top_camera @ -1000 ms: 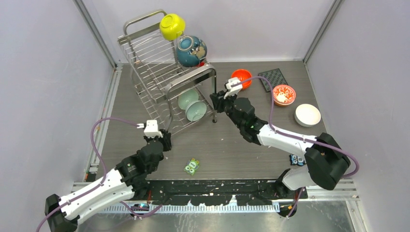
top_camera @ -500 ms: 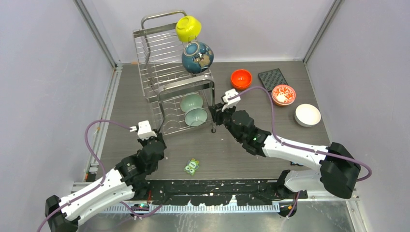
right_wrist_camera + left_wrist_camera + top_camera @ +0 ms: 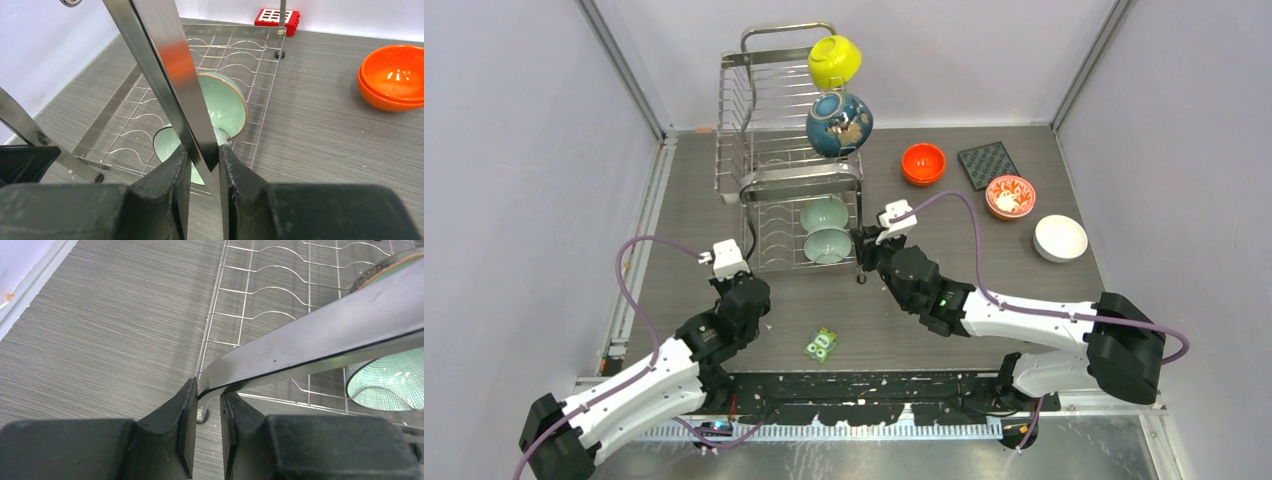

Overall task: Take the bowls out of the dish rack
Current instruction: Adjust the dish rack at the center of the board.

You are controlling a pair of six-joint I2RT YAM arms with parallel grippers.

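Seen from above, the dish rack [image 3: 799, 178] stands on the surface [image 3: 694, 200] holding four bowls: one yellow-green bowl [image 3: 835, 60], one dark teal bowl [image 3: 839, 123] and two pale green bowls [image 3: 822, 213]. More sit on the surface to its right: two nested orange bowls [image 3: 923, 163], a red-flowered bowl [image 3: 1010, 195] and a plain white bowl [image 3: 1060, 237]. In the left wrist view, the left gripper [image 3: 207, 400] is clamped on a rack tube. In the right wrist view, the right gripper [image 3: 204, 155] is clamped on another rack bar.

Bright, even light falls from above; shadows under the dish rack [image 3: 799, 180] are soft. Its steel tube glares in both wrist views, and the close fingers [image 3: 172, 425] look blurred.
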